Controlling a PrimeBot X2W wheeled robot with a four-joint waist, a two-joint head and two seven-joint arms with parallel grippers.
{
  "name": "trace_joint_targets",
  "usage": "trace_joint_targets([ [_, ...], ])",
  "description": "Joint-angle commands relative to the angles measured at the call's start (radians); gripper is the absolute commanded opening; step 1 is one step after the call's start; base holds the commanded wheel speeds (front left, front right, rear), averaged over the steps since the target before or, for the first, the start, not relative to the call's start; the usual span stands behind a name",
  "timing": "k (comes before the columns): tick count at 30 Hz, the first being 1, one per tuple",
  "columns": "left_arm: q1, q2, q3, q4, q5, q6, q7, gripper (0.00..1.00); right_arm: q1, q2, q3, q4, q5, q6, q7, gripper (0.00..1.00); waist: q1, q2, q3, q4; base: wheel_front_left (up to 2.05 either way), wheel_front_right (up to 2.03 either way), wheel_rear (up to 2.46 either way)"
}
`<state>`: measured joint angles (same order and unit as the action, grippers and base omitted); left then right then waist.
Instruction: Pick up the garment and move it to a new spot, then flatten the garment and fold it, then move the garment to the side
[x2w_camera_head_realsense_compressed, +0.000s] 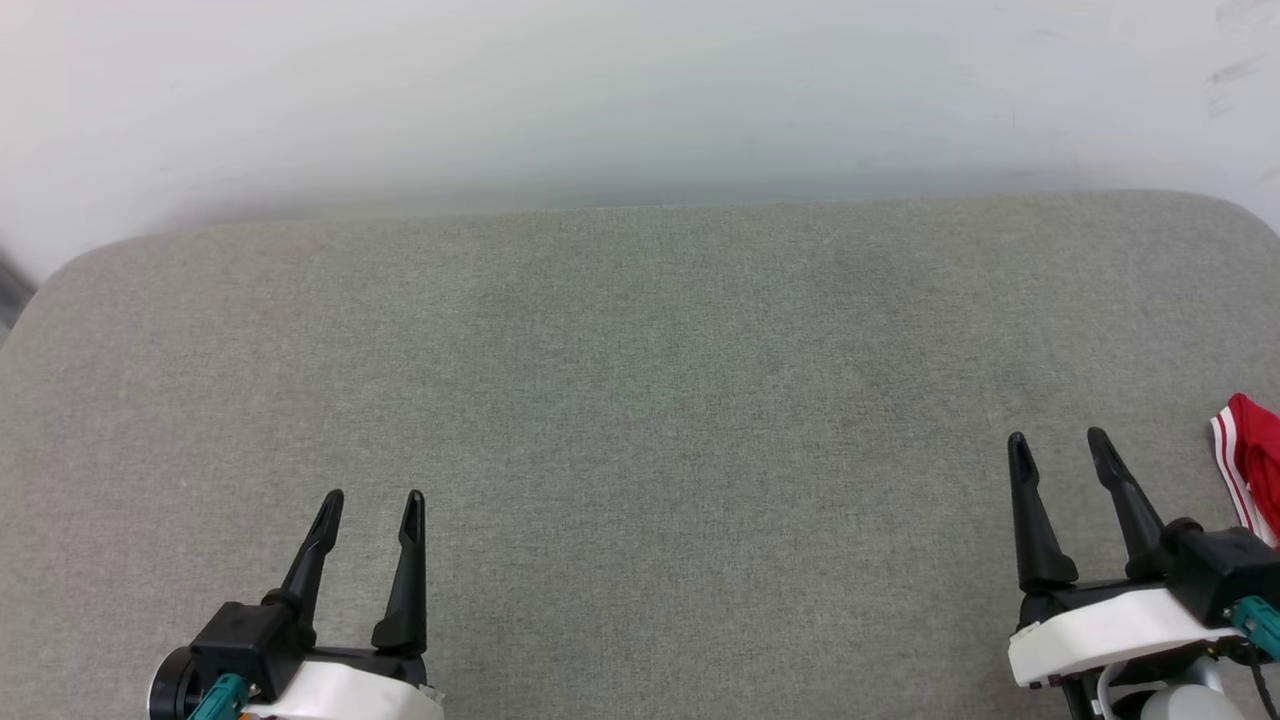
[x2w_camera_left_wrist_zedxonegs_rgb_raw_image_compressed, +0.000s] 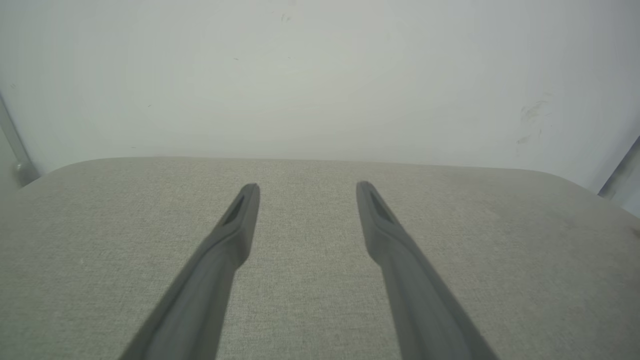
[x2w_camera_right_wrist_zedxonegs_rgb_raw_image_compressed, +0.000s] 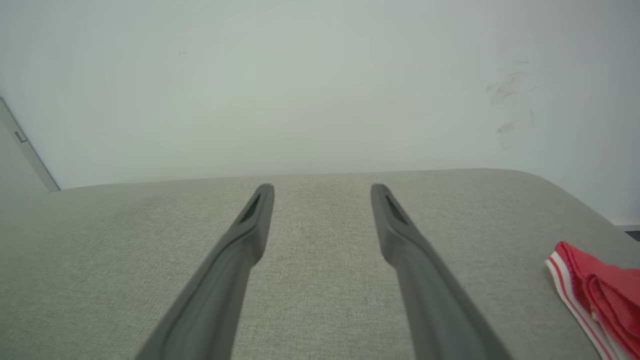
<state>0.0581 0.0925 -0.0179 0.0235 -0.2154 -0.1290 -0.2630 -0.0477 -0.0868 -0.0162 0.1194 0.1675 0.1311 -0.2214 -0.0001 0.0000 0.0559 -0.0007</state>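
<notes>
From the head view, my left fingers (x2w_camera_head_realsense_compressed: 408, 570) and right fingers (x2w_camera_head_realsense_compressed: 1030, 510) both stand spread and empty above the grey worktop (x2w_camera_head_realsense_compressed: 640, 400). The garment (x2w_camera_head_realsense_compressed: 1255, 465) lies bunched just off the outer side of the right fingers, cut by the frame edge, so I can't judge its long axis. The left wrist view has the left fingers (x2w_camera_left_wrist_zedxonegs_rgb_raw_image_compressed: 222, 255) splayed, pointing toward the wall (x2w_camera_left_wrist_zedxonegs_rgb_raw_image_compressed: 320, 75). In the right wrist view the garment's (x2w_camera_right_wrist_zedxonegs_rgb_raw_image_compressed: 600, 290) striped edge sits right of the splayed right fingers (x2w_camera_right_wrist_zedxonegs_rgb_raw_image_compressed: 402, 250), so I reckon that arm is nearer.

garment (x2w_camera_head_realsense_compressed: 1255, 465): red, white-striped trim
state: bunched, folds showing
place: far right edge of grey surface (x2w_camera_head_realsense_compressed: 640, 400)
</notes>
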Motion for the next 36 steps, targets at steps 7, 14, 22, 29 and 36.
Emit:
trace_joint_targets([
  [7,0.008,-0.001,0.000,-0.012,0.023,-0.002,-0.002,1.00,-0.007,0.015,0.016,0.016,-0.001,-0.001,-0.021,1.00,0.0001,0.0000,0.006,-0.003,0.00,0.00,0.00],
  [14,0.012,-0.010,0.016,-0.009,0.036,-0.002,-0.002,1.00,-0.009,0.019,0.013,0.021,0.002,-0.001,-0.026,1.00,0.0001,0.0000,0.001,-0.009,0.00,0.00,0.00],
  [22,0.000,-0.016,0.017,-0.014,0.036,-0.002,-0.002,1.00,-0.008,0.021,0.016,0.024,0.001,-0.001,-0.032,1.00,0.0001,0.0000,0.007,-0.004,0.00,0.00,0.00],
  [29,0.005,-0.014,0.009,-0.002,0.029,0.000,0.000,0.00,0.000,0.018,0.016,0.032,0.001,0.000,-0.027,0.00,0.0002,0.0000,0.008,0.002,0.00,0.00,0.00],
  [36,0.000,-0.011,0.008,0.018,-0.093,0.003,0.023,0.00,0.002,0.019,0.010,0.050,0.119,0.000,0.002,0.00,0.0002,0.0000,0.006,0.001,0.00,0.00,0.00],
])
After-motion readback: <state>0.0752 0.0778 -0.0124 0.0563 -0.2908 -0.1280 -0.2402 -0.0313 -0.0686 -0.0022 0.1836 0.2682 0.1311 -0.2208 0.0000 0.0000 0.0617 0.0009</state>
